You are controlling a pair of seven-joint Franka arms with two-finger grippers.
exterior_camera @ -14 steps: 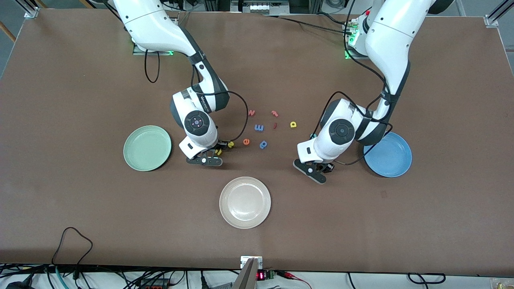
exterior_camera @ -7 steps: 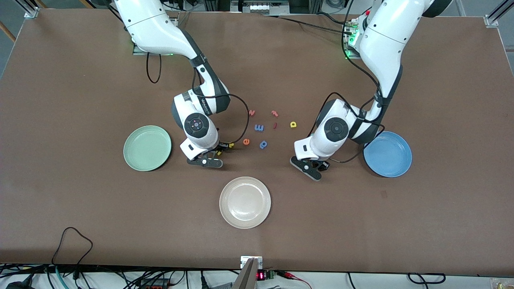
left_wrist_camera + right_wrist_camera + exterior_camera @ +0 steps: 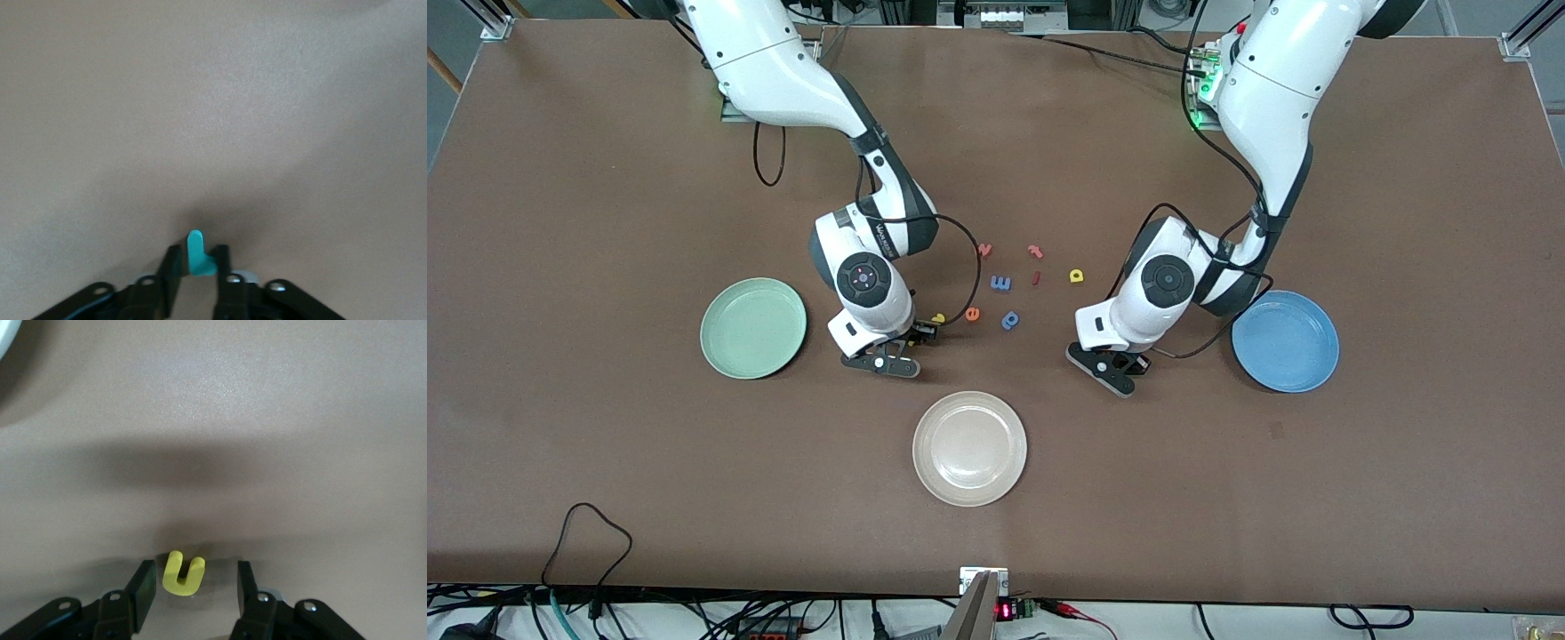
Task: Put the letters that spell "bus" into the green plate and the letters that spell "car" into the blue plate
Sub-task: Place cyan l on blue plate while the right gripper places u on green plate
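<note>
My left gripper is closing on a teal letter, low at the table beside the blue plate; in the front view the left gripper hides the letter. My right gripper stands open around a yellow u that lies flat on the table between its fingers. The right gripper is down between the green plate and a yellow s. A yellow a lies toward the left arm's end of the letter cluster. Both plates hold nothing.
Loose letters lie between the arms: an orange e, blue p, blue m, orange n, pink r and a red stroke. An off-white plate sits nearer the front camera.
The left gripper is closing on the teal letter after drifting slightly away from the blue plate. The right gripper has stayed open and settled over the yellow u.
</note>
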